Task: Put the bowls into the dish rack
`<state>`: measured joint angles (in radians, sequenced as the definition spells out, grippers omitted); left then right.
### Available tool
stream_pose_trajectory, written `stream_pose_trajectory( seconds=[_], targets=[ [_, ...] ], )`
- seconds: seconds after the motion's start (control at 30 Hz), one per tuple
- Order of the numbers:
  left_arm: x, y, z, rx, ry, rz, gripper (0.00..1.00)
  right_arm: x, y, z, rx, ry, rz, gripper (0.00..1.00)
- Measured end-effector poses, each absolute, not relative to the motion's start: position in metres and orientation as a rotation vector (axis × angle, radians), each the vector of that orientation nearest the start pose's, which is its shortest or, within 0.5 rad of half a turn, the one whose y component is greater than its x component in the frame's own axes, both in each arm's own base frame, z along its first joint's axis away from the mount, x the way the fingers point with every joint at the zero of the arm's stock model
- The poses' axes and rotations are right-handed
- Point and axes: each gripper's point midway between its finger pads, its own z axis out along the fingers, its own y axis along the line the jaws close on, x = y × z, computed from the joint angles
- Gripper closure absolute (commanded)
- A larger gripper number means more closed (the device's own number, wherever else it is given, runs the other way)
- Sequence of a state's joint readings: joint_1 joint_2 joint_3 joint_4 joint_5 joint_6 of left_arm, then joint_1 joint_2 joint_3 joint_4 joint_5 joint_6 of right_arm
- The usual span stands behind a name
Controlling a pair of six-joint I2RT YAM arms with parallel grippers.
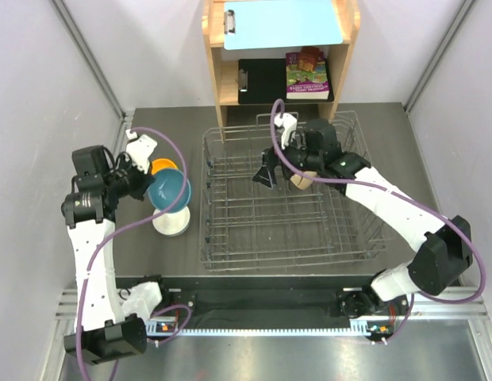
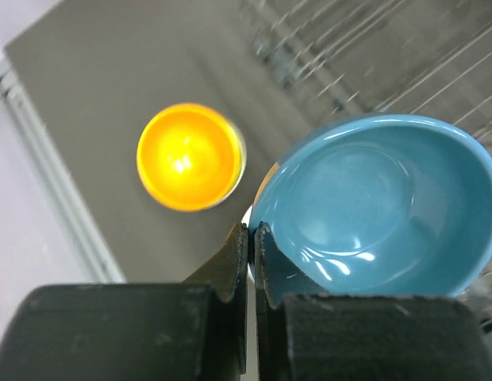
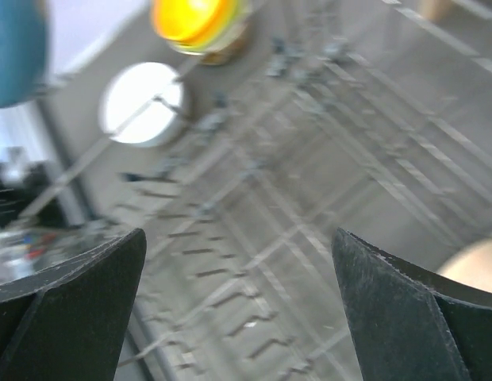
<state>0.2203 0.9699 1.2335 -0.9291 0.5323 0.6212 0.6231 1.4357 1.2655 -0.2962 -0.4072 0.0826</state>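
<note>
My left gripper [image 2: 251, 236] is shut on the rim of the blue bowl [image 2: 381, 206], holding it tilted above the table just left of the dish rack [image 1: 286, 238]. The blue bowl [image 1: 168, 192] hangs over the white bowl [image 1: 171, 224]. The orange bowl [image 1: 163, 166] sits behind it on the table and shows as the orange bowl [image 2: 190, 156] in the left wrist view. My right gripper [image 1: 266, 173] stands open and empty over the rack's middle [image 3: 309, 159]. A beige bowl [image 1: 302, 181] lies in the rack under the right wrist, seen as a beige bowl [image 3: 476, 266] at that view's edge.
A wooden shelf unit [image 1: 217, 71] stands behind the rack, holding a light blue clipboard [image 1: 282, 24], a black clipboard [image 1: 260, 79] and a colourful book [image 1: 307, 71]. Pale walls close in both sides of the table.
</note>
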Motion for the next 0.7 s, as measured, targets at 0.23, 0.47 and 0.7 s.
stream_pose_trajectory(
  seconds=[0.23,0.47,0.7],
  targets=[
    [0.272,-0.040,0.304,0.683,1.915,-0.241,1.00,0.283,0.322,0.269,-0.799,1.927,1.197,0.01],
    [0.284,-0.080,0.320,0.731,1.820,-0.291,1.00,0.265,0.338,0.285,-0.815,1.888,1.443,0.01],
    [0.299,-0.132,0.305,0.808,1.815,-0.327,1.00,0.254,0.345,0.288,-0.816,1.864,1.592,0.01]
  ],
)
